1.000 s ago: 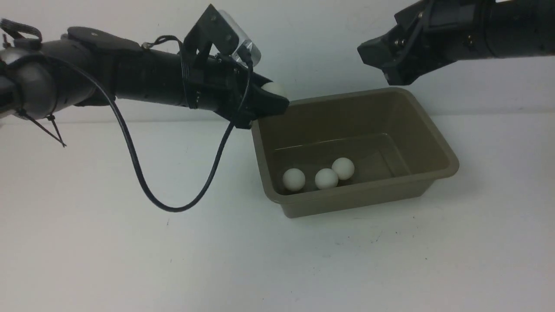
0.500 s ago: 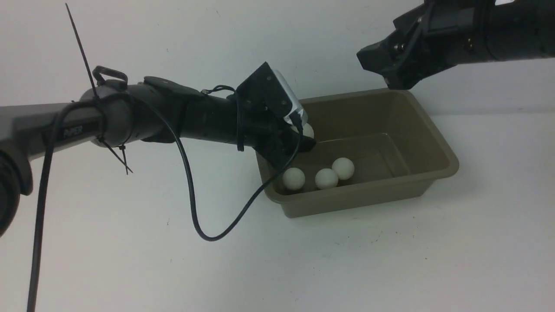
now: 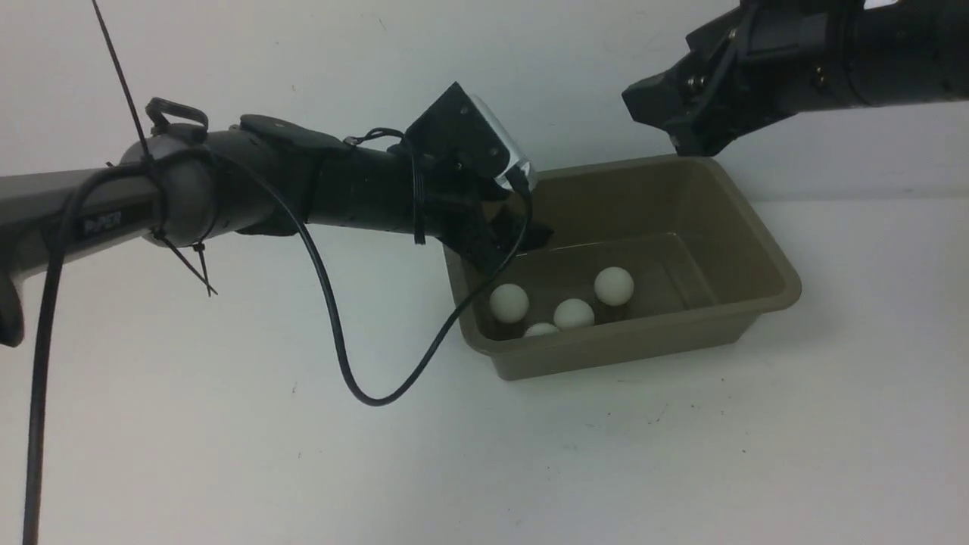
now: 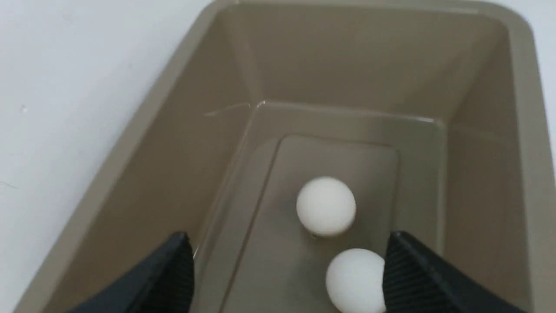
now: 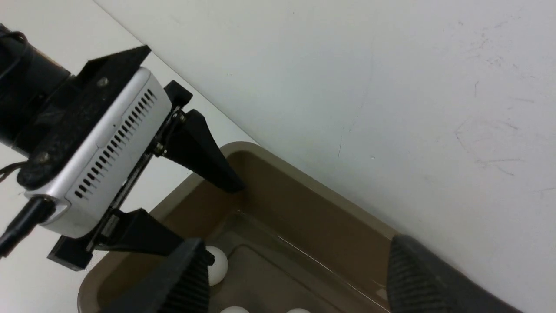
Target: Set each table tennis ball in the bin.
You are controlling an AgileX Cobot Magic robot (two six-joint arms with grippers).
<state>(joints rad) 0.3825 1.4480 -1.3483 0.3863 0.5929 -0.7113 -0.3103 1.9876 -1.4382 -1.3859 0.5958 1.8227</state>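
Observation:
The taupe bin [image 3: 681,204] stands on the white table at right of centre. Several white table tennis balls lie on its floor near the left end: one [image 3: 509,303] at the left, one [image 3: 573,312] in the middle, one [image 3: 613,285] further right, one [image 3: 540,330] half hidden behind the front wall. My left gripper [image 3: 522,231] hangs open over the bin's left end with nothing in it. In the left wrist view the left gripper [image 4: 287,237] spreads wide above two balls [image 4: 325,206]. My right gripper [image 3: 655,119] is open and empty above the bin's back right corner.
The left arm's black cable [image 3: 333,341] loops down over the table to the left of the bin. A white wall [image 3: 530,60] rises close behind the bin. In the right wrist view the left arm's camera housing [image 5: 95,148] sits above the bin's rim [image 5: 278,158].
My left gripper came down over the bin's left end and opened, letting go of its ball. That ball now lies in the bin and the others have shifted. The right arm stayed still.

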